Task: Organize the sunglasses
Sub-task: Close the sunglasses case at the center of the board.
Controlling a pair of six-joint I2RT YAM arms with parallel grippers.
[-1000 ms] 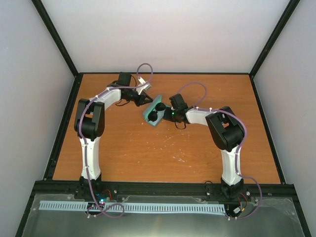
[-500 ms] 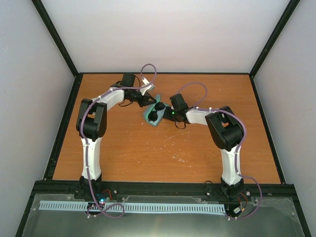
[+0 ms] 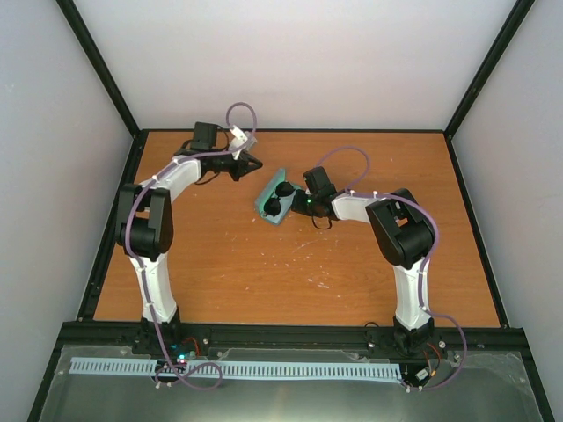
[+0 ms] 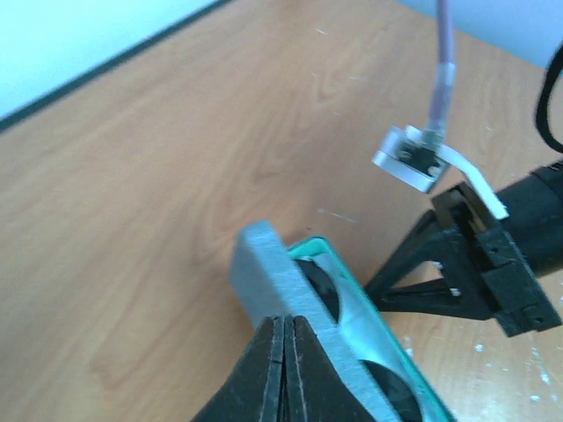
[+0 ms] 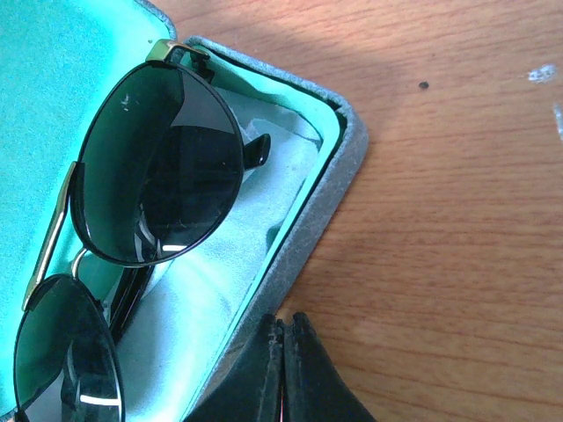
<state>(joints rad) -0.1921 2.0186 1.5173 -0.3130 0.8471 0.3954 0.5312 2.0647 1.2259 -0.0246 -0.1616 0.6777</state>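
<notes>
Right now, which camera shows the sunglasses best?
The right wrist view: the sunglasses show large and sharp, lying in the open case. The top external view shows them only as two small dark spots; the left wrist view catches slivers of lens behind the case wall.

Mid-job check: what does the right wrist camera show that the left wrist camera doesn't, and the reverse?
Only the right wrist view: the pale cloth under the sunglasses and their gold brow bar. Only the left wrist view: the shut left gripper, plus the shut right gripper seen in part beside the case rim. Both: dark lenses in the open case on the wooden table.
</notes>
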